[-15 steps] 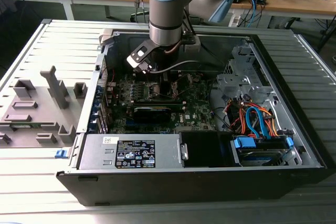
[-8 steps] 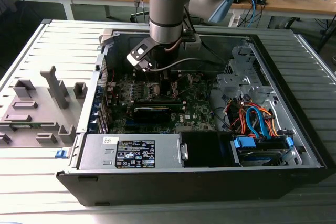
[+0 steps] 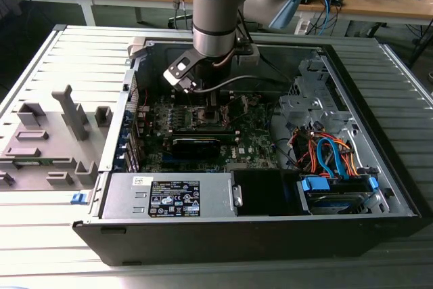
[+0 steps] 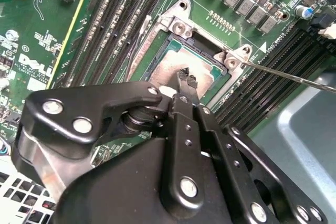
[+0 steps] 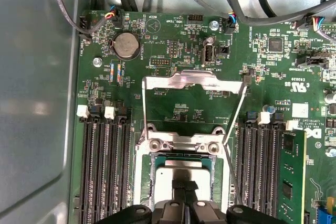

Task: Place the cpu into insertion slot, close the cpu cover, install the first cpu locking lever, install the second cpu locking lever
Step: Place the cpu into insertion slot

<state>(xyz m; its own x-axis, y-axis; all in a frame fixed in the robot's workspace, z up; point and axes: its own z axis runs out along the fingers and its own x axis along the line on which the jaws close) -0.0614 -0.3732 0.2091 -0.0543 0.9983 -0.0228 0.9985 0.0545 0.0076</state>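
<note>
Black-and-white printed sticker [image 3: 174, 202] and small white label [image 3: 142, 181] on grey power supply casing [image 3: 122, 201], lower centre, exterior view. White silkscreen lettering on green circuit board [image 5: 178, 103] in both wrist views [image 4: 31, 40]. Nothing transcribed.

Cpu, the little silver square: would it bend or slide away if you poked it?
Probably stiff: the cpu has a flat metal top, so it likely would not bend. It looks thin and small, so it is probably light. Lying inside the slot, it likely cannot slide sideways.

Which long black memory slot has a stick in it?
The one holding the green memory stick, outermost in its bank from the silver-framed square socket; others are empty.
</note>
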